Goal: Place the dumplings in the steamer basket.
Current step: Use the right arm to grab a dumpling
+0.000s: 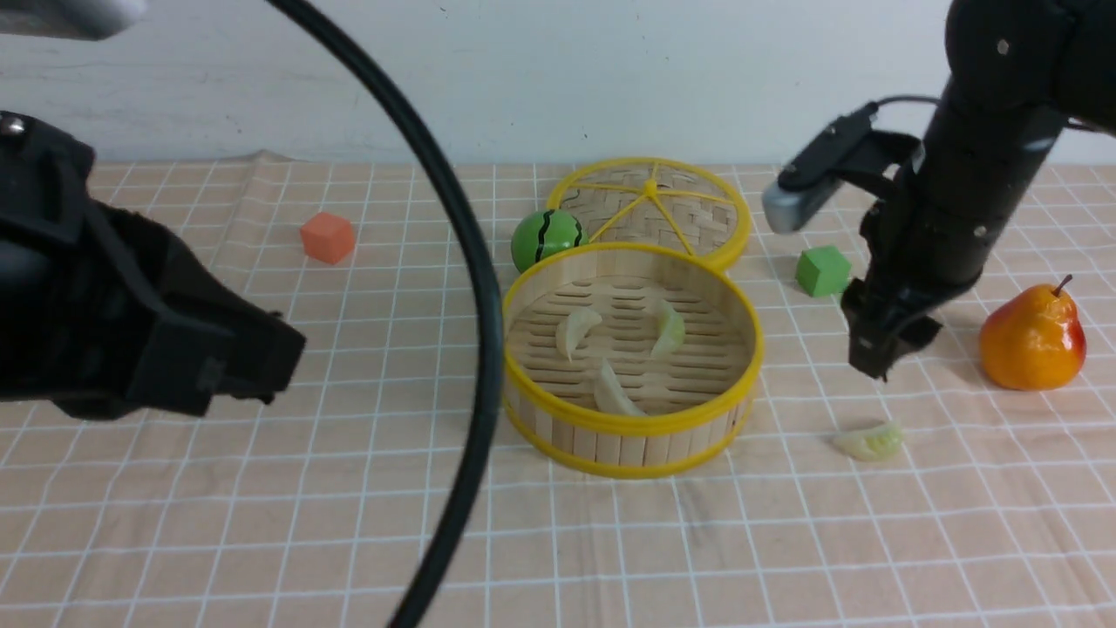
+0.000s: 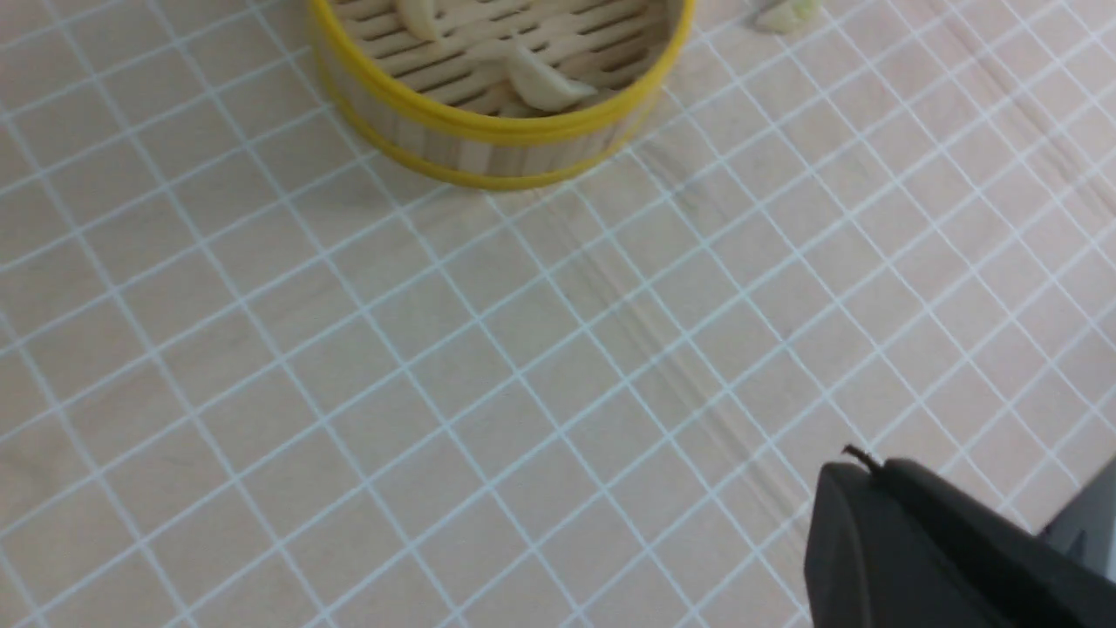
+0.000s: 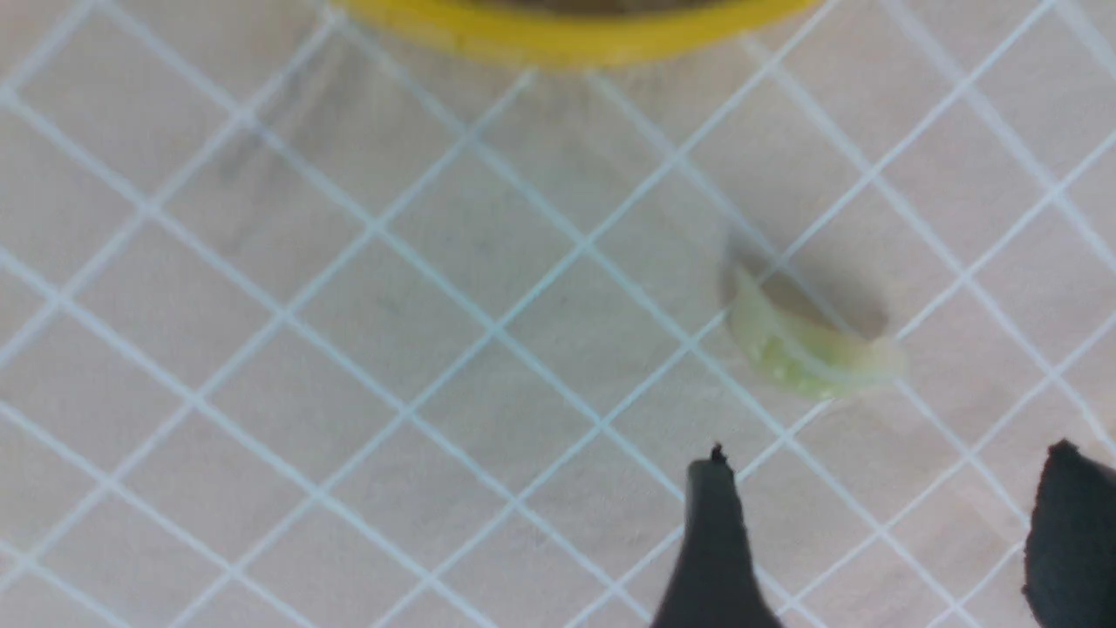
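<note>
The steamer basket (image 1: 629,429) stands mid-table, and three dumplings lie on its slatted floor (image 1: 575,330) (image 1: 670,331) (image 1: 615,391). A fourth, pale green dumpling (image 1: 869,440) rests on the cloth to the basket's right. My right gripper (image 1: 876,365) hangs just above and behind it, open and empty. In the right wrist view that dumpling (image 3: 806,349) lies ahead of the spread fingers of my right gripper (image 3: 889,462), near the basket rim (image 3: 567,39). My left gripper (image 1: 279,349) stays shut and empty at the left. Its tip (image 2: 859,467) is far from the basket (image 2: 488,131).
The flat woven lid (image 1: 654,209) leans behind the basket, with a green striped ball (image 1: 547,237) beside it. An orange cube (image 1: 328,237) sits far left, a green cube (image 1: 822,270) and a pear (image 1: 1033,336) at the right. A black cable (image 1: 471,288) crosses the front view.
</note>
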`<state>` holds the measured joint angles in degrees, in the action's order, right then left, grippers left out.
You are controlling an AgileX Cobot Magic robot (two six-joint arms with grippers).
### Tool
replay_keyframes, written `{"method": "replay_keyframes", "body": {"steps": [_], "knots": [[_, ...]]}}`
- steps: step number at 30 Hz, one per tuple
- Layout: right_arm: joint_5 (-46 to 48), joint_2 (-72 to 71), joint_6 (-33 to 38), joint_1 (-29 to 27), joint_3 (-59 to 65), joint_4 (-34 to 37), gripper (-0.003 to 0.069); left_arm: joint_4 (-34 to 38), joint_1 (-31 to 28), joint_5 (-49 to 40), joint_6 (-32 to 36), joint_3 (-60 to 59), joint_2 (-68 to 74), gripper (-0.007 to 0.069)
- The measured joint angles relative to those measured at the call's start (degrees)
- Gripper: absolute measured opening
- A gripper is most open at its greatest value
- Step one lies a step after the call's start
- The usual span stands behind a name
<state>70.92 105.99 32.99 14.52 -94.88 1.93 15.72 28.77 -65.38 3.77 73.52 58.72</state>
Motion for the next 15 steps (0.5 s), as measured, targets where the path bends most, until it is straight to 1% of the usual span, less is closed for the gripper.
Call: {"method": "replay_keyframes", "body": {"steps": [2, 5, 11, 13, 15], "knots": [[-2.32, 1.27, 6.17, -1.96, 2.32, 2.57, 0.0443, 3.97, 0.00, 0.05, 3.37, 0.00, 1.16, -0.0013], [-4.70, 3.81, 11.51, -3.27, 3.11, 3.71, 0.0428, 7.01, 0.00, 0.05, 6.56, 0.00, 1.81, -0.0013], [-8.07, 10.54, 19.30, -4.66, 3.16, 3.46, 0.0383, 7.90, 0.00, 0.11, 8.05, 0.00, 2.04, -0.0013], [-8.89, 11.70, 20.94, -4.66, 3.16, 3.00, 0.0372, 7.90, 0.00, 0.11, 8.12, 0.00, 2.04, -0.0013], [-10.32, 13.65, 23.75, -4.66, 3.16, 1.36, 0.0349, 7.90, 0.00, 0.11, 8.16, 0.00, 2.43, -0.0013]]}}
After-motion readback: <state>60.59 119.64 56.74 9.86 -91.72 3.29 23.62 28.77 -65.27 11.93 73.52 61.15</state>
